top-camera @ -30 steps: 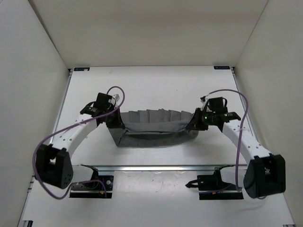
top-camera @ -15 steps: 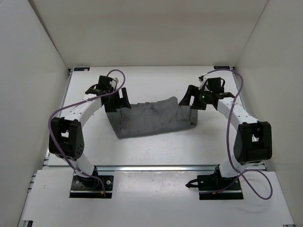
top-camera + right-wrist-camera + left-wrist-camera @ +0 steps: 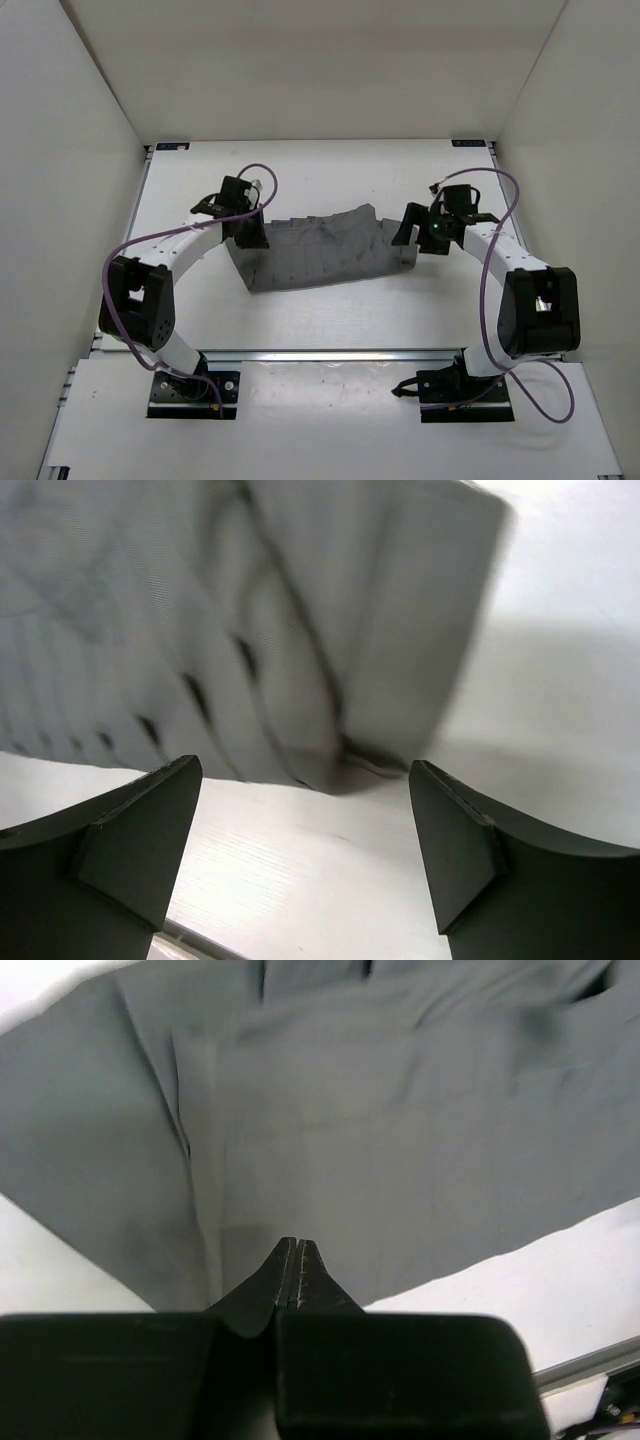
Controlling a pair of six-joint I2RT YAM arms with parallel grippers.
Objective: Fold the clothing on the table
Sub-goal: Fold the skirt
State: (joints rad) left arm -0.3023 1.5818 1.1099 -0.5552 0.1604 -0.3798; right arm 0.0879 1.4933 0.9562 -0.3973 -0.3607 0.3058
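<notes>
The clothing (image 3: 318, 252), a dark grey garment with pleat-like creases, lies spread flat on the white table (image 3: 330, 170). My left gripper (image 3: 252, 237) sits over the garment's left edge. In the left wrist view its jaws (image 3: 298, 1246) are pressed together above the fabric (image 3: 380, 1130), with nothing between them. My right gripper (image 3: 406, 238) is at the garment's right edge. In the right wrist view it (image 3: 305, 785) stands open just short of the folded corner of the cloth (image 3: 300, 630), with bare table under the fingers.
White walls enclose the table on three sides. A metal rail (image 3: 330, 355) runs along the near edge in front of the arm bases. Purple cables (image 3: 130, 250) loop from both arms. Small black brackets (image 3: 172, 147) mark the far corners.
A second ago both grippers held the garment's ends lifted. It has since been let go and lies flat. The left gripper has shut again and both grippers have edged towards the cloth.
</notes>
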